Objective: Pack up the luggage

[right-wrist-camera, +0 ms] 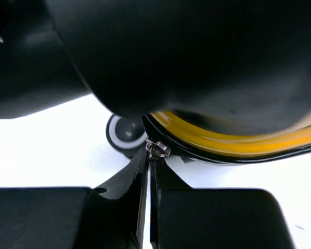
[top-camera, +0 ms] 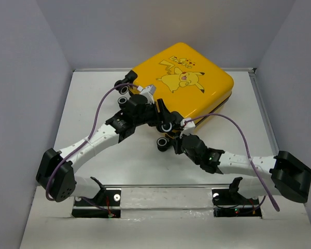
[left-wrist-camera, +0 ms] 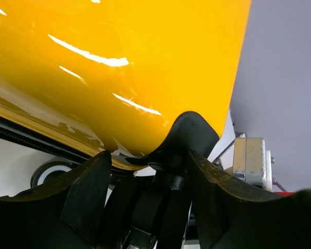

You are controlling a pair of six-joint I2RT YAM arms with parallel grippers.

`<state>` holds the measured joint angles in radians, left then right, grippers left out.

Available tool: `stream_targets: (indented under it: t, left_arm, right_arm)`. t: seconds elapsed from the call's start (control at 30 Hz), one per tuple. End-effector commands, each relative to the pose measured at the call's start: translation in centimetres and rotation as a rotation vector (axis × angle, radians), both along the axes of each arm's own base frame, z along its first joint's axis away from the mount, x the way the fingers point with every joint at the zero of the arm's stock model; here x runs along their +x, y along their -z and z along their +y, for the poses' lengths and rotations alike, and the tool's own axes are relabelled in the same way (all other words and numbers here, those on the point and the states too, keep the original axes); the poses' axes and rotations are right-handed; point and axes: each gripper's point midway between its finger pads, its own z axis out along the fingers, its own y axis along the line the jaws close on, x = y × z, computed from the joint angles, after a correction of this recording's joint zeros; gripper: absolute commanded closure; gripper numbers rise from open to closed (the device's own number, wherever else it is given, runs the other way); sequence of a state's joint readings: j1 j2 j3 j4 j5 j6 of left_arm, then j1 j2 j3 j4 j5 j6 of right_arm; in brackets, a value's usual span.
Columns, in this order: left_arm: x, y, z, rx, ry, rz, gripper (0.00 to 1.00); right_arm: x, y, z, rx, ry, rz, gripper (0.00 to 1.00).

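The yellow luggage (top-camera: 181,78) lies flat at the back of the table, cartoon print up, lid down. My left gripper (top-camera: 166,123) is at its near corner, its jaws closed around a black caster wheel (left-wrist-camera: 163,181) under the yellow shell (left-wrist-camera: 119,67). My right gripper (top-camera: 177,145) is just below it, shut on the small metal zipper pull (right-wrist-camera: 158,149) at the black zipper track along the yellow edge (right-wrist-camera: 238,142). A dark blurred mass fills the top of the right wrist view.
Other caster wheels show at the luggage's left side (top-camera: 123,89) and near corner (top-camera: 161,143), also in the right wrist view (right-wrist-camera: 123,134). Grey walls close in the white table (top-camera: 93,114) on three sides. A metal rail (top-camera: 166,185) crosses the near edge.
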<state>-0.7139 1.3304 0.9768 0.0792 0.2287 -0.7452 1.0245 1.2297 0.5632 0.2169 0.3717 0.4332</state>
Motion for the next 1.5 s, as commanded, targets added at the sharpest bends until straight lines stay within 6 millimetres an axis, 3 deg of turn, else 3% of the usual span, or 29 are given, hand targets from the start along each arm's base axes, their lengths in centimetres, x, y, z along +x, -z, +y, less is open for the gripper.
stream_targets:
  t: [0.0,0.03,0.07,0.1,0.13,0.23,0.27,0.33,0.37,0.47,0.5,0.53,0.57,0.6,0.73,0.77,0.87,1.1,1.23,1.4,1.47]
  left_arm:
    - [-0.1,-9.1,-3.7,-0.145,0.152,-0.225,0.94]
    - [-0.7,-9.4,-3.7,-0.145,0.176,-0.208,0.94]
    - [-0.4,-9.7,-3.2,-0.140,0.149,-0.207,0.94]
    - [-0.7,-11.5,-2.3,-0.153,0.130,-0.250,0.94]
    - [-0.9,-12.4,-1.9,-0.162,0.121,-0.265,0.94]
    - [-2.1,-13.6,-2.0,-0.145,0.194,-0.294,0.93]
    - [-2.1,-13.2,-1.4,-0.089,0.190,-0.288,0.70]
    - [-1.0,-13.1,0.4,0.018,0.124,-0.341,0.40]
    - [-0.5,-12.5,2.4,0.123,0.101,-0.372,0.23]
    - [2.4,-11.3,9.1,0.353,-0.107,-0.405,0.07]
    - [3.4,-12.0,12.5,0.402,-0.240,-0.424,0.03]
    - [4.1,-10.7,14.6,0.435,-0.286,-0.411,0.01]
    - [5.0,-11.6,16.7,0.418,-0.346,-0.423,0.01]
    - [6.6,-10.0,21.5,0.462,-0.460,-0.375,0.01]
    - [9.3,-6.6,25.7,0.537,-0.575,-0.287,0.01]
    - [10.4,-5.4,25.9,0.564,-0.568,-0.262,0.01]
    - [12.7,-4.4,26.1,0.597,-0.534,-0.241,0.01]
    - [15.9,-5.9,24.0,0.626,-0.369,-0.355,0.01]
    - [18.4,-3.6,23.4,0.673,-0.308,-0.311,0.05]
    - [20.2,-2.9,22.9,0.718,-0.263,-0.324,0.06]
    - [21.0,-1.1,22.5,0.728,-0.228,-0.297,0.06]
  right_arm:
    - [-3.9,-11.9,7.9,0.564,-0.212,-0.207,0.93]
    - [-3.2,-14.2,7.6,0.638,-0.175,-0.289,0.93]
    - [-2.8,-15.0,7.3,0.669,-0.157,-0.337,0.93]
    - [-2.3,-13.9,7.7,0.678,-0.139,-0.340,0.93]
    - [-1.9,-15.6,6.9,0.785,-0.090,-0.380,0.93]
    - [-1.9,-15.2,7.7,0.802,-0.102,-0.359,0.93]
    - [-1.9,-14.1,8.0,0.753,-0.109,-0.328,0.93]
    - [-2.1,-12.6,7.4,0.725,-0.093,-0.272,0.93]
    - [-2.5,-11.3,6.3,0.701,-0.086,-0.248,0.93]
    - [-3.3,-9.3,4.6,0.665,-0.069,-0.182,0.93]
    - [-3.4,-8.7,4.4,0.643,-0.068,-0.167,0.93]
    - [-3.6,-7.9,4.2,0.616,-0.063,-0.141,0.93]
    - [-3.7,-7.4,4.1,0.604,-0.066,-0.128,0.93]
    - [-4.0,-7.3,3.9,0.607,-0.076,-0.123,0.93]
    - [-4.6,-6.6,3.7,0.582,-0.091,-0.085,0.93]
    - [-4.7,-6.7,3.6,0.578,-0.097,-0.083,0.93]
    - [-5.1,-6.6,3.9,0.540,-0.124,-0.069,0.93]
    - [-5.4,-6.7,4.0,0.519,-0.153,-0.078,0.93]
    - [-5.7,-6.8,4.4,0.517,-0.180,-0.080,0.93]
    - [-5.9,-6.4,4.7,0.517,-0.196,-0.068,0.93]
    - [-5.9,-6.4,4.8,0.514,-0.201,-0.068,0.93]
